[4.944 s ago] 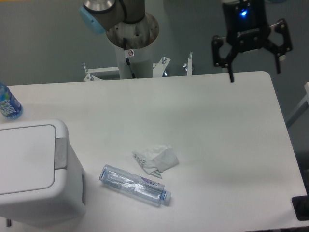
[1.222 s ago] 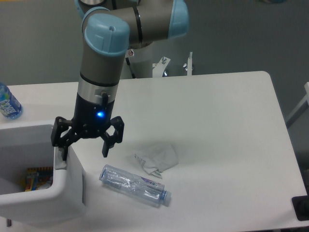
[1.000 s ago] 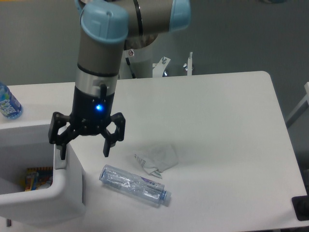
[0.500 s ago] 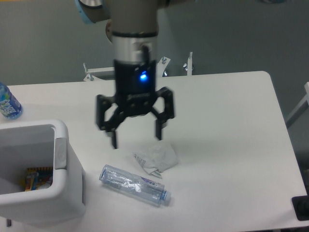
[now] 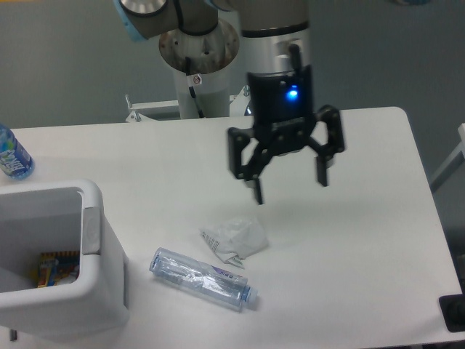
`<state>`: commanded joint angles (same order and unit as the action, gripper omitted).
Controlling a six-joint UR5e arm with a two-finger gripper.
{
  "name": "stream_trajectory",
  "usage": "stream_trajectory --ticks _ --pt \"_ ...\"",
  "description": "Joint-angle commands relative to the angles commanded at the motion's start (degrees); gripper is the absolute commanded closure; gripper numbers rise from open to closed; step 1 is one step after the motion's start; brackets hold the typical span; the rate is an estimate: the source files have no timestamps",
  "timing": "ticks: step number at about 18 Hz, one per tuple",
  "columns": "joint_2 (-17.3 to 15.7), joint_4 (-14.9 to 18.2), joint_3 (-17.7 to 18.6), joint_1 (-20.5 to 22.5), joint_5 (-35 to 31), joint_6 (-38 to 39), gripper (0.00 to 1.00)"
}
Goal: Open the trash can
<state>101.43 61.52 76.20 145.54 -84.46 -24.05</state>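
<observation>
The white trash can point(image 5: 87, 291) stands at the table's front left corner with its top open; the lid is out of view. A grey button strip point(image 5: 90, 230) sits on its right rim, and some colourful rubbish point(image 5: 54, 267) lies inside. My gripper point(image 5: 289, 190) hangs open and empty above the middle of the table, well to the right of the can and above the crumpled paper.
A crumpled white paper point(image 5: 235, 240) and a crushed clear plastic bottle point(image 5: 203, 278) lie on the table right of the can. A blue-labelled bottle point(image 5: 12, 154) stands at the far left edge. The arm's base column point(image 5: 197, 73) rises behind the table.
The can's lid was closed at first and is now open. My gripper was at the can's button strip a second ago and has since lifted and moved right, over the table's middle.
</observation>
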Motion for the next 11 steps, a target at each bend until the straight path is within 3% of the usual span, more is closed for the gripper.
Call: stream_trajectory --ticks 5,11 --pt "0.09 2.81 0.18 3.96 -6.24 -18.88 0.0" --pt "0.0 2.82 2.72 9.67 -6.34 -39.21 0.0"
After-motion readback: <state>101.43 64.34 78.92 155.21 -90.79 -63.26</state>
